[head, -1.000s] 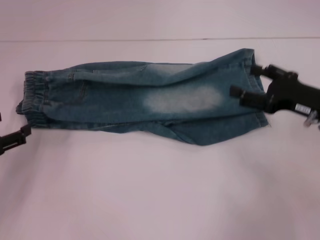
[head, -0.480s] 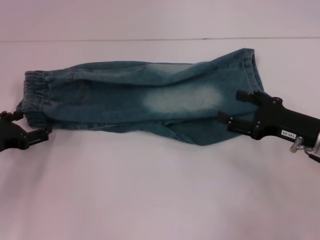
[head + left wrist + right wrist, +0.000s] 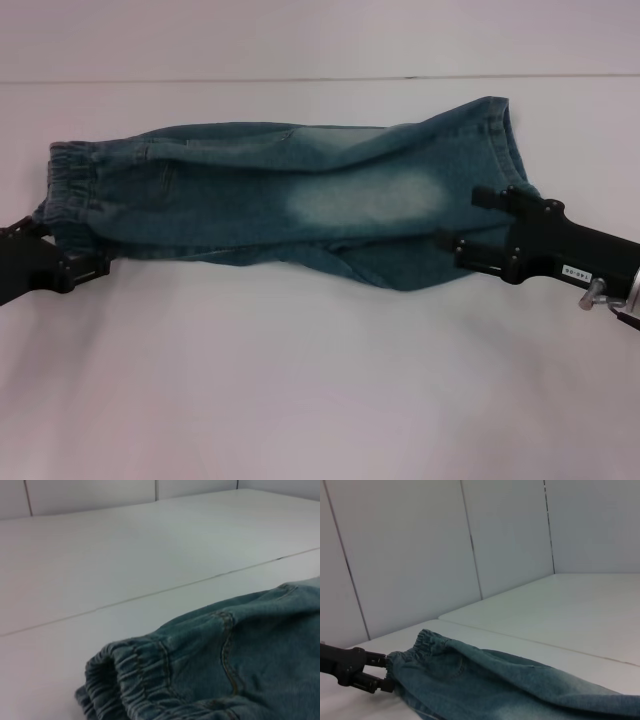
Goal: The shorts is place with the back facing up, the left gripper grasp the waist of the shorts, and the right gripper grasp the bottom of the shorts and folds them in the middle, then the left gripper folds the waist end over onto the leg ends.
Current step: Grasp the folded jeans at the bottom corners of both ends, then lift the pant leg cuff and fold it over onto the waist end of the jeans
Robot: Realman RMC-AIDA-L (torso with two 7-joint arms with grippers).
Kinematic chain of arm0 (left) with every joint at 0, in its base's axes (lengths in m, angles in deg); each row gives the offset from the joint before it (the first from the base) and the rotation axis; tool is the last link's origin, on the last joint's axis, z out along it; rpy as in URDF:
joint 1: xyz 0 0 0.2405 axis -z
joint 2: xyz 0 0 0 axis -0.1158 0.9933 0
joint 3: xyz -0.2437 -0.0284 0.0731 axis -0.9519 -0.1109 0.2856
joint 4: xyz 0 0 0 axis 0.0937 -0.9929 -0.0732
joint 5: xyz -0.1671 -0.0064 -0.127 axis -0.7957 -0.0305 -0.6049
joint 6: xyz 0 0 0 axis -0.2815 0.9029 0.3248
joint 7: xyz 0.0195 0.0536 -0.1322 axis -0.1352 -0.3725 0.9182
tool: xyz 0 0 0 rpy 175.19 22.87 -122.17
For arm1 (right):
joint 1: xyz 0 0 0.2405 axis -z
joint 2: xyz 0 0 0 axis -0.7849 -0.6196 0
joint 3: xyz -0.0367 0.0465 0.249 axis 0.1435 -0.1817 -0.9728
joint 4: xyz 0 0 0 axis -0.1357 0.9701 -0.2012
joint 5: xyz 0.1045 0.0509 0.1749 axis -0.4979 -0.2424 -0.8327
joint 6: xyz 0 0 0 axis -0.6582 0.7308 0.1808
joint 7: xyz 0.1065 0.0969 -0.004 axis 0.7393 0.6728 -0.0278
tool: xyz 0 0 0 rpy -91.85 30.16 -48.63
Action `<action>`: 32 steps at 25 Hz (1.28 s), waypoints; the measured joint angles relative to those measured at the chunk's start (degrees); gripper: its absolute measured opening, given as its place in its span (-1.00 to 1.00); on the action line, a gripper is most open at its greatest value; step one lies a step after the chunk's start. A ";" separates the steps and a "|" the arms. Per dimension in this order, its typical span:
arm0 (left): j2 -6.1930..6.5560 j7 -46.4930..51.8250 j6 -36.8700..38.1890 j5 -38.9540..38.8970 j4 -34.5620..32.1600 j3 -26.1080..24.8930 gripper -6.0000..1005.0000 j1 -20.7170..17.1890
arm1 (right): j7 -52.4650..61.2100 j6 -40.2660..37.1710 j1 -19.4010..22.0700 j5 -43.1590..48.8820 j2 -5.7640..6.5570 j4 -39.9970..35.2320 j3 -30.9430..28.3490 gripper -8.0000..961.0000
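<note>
Table: pale, plain table (image 3: 320,380) carries everything; a thin seam runs across it at the far side, with white panelled walls (image 3: 420,555) behind.
Shorts: denim shorts (image 3: 290,195) lie flat across the middle of the table, already doubled lengthwise, waist toward the robot's left, leg ends toward its right.
Left hand: left hand (image 3: 92,262) sits low at the near corner of the waist (image 3: 70,190), fingertips at the elastic band; the right wrist view shows its fingers touching the gathered cloth, but they have not closed on it yet.
Right hand: right hand (image 3: 470,220) rests over the leg ends (image 3: 500,150), fingers spread apart and released, holding nothing.
Step in hand: seems to be taking hold of the waist for the fold onto the leg ends.
Doing it well: pinch all layers of the band, not just the top one; lift only enough to clear the cloth, then carry straight along the shorts so the edges line up.
In the way: the right hand lies where the waist should land, so it likely needs to clear off first.
Around: nothing else near the shorts.
</note>
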 joint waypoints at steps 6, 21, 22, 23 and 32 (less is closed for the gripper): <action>-0.01 -0.57 0.26 -0.41 0.13 -0.02 0.58 0.48 | -0.10 -0.06 -0.03 -0.01 -0.06 0.11 0.17 0.90; -0.02 -3.12 0.03 -1.56 0.85 0.06 -0.53 1.23 | -3.25 -3.87 -1.28 0.88 0.31 1.30 7.55 0.86; -0.02 -3.14 0.20 -1.55 0.85 0.09 -0.57 1.25 | -3.23 -3.80 -1.31 0.91 0.30 1.26 7.71 0.86; -0.02 -3.17 0.80 -1.50 0.75 0.21 -0.61 1.27 | -3.25 -3.78 -1.33 0.95 0.23 1.25 7.78 0.86; -0.12 3.58 10.98 -1.51 -9.02 1.42 -0.91 1.47 | -7.78 2.49 -2.61 -6.85 -0.37 5.13 5.82 0.82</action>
